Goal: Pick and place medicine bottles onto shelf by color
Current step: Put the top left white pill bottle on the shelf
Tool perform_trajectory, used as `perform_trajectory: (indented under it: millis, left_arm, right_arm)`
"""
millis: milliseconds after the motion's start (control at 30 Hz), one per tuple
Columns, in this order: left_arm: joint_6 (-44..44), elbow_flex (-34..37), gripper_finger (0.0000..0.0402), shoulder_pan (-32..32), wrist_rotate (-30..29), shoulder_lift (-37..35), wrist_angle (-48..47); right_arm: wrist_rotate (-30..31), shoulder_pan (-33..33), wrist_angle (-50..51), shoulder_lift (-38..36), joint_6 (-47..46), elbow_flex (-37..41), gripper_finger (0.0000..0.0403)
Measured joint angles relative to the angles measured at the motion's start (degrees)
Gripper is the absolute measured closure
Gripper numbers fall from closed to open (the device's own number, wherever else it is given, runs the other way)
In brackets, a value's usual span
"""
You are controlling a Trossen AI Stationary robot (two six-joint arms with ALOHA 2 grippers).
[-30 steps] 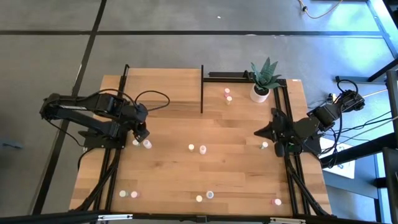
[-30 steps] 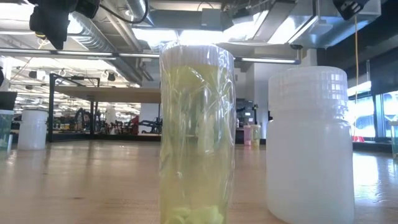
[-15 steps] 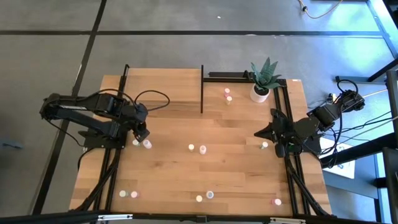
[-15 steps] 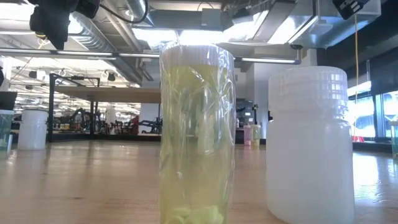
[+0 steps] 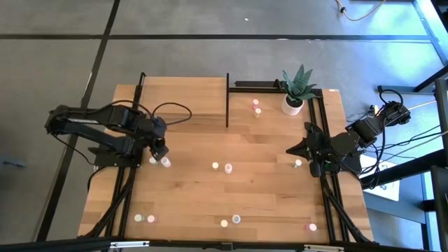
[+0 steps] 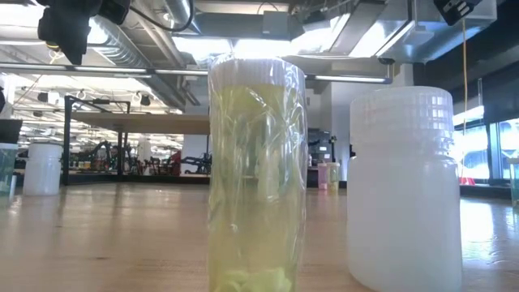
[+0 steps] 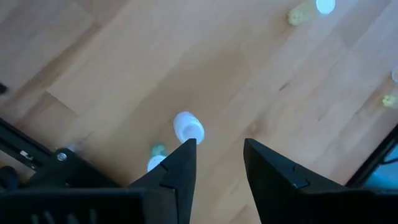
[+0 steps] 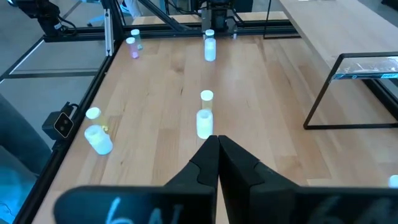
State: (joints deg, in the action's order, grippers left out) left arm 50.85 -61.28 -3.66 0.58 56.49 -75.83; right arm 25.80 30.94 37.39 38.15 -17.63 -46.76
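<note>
Small medicine bottles stand scattered over the wooden table. My left gripper hangs open above the table's left side, pointing steeply down. A white-topped bottle and a green bottle stand below it, beside one finger and not between the fingers. My right gripper is shut and empty at the right side, slanting down toward a pair of bottles mid-table. The shelf, framed by black posts, is at the far left.
A white pot with a green plant stands at the far right, with two bottles left of it. More bottles stand along the near edge; two of them, a yellow-green one and a white one, fill the low view.
</note>
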Motion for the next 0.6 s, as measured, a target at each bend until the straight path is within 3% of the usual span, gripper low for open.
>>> perform_trajectory:
  millis: [267,600]
  left_arm:
    - [-1.7,0.0,0.0253,0.0,0.9,1.2,0.0]
    - [-2.5,0.6,0.015,-1.1,0.7,4.9,-1.2]
  right_arm:
    - [0.0,0.0,0.0,0.0,-0.1,0.0,0.0391]
    - [0.0,0.0,0.0,0.0,-0.1,0.0,0.0391]
